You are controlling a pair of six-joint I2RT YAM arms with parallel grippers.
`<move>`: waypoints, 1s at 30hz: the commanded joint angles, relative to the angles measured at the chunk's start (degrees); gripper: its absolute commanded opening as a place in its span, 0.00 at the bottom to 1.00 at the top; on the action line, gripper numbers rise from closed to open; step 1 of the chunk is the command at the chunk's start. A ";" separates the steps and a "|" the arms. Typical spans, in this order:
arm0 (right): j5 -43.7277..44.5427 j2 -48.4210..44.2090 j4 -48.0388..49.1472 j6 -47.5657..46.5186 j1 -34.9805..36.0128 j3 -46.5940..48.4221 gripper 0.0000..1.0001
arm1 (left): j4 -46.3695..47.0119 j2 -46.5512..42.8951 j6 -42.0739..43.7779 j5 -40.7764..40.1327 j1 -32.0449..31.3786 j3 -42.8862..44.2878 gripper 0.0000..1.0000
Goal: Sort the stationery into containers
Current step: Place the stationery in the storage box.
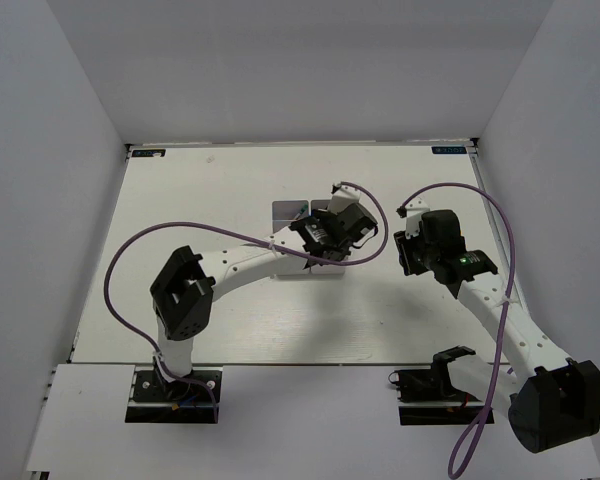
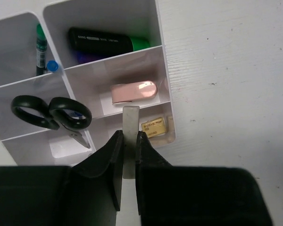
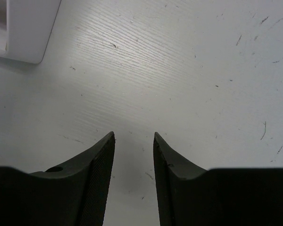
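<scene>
From the top view you get only part of the white tray. The left gripper sits right over it, so only parts of it poke out at centre frame. The right wrist view catches just one rounded tray corner in the upper left, and the rest is bare table.

The left wrist view is the useful one, though the tray is cut off at the top and left edges.
- **Upper left compartment:** a dark pen-like thing with a green end and a blue cap next to it. I can't tell much more.
- **Upper right:** a black highlighter with a green tip, with something purple half hidden under it.
- **Middle right:** the pink eraser.
- **Lower right:** a tan square piece, partly blocked by the fingers.
- **Left side:** the black-handled scissors lie across a divider.

The left gripper is clamped tight on the small grey stick, which hangs over the tray's lower edge. The right gripper is partly open and holds nothing.
</scene>
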 commanded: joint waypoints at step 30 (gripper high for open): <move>-2.15 -1.40 -0.11 1.05 -2.24 -1.06 0.45 | -2.47 5.53 1.20 4.58 3.25 4.65 0.47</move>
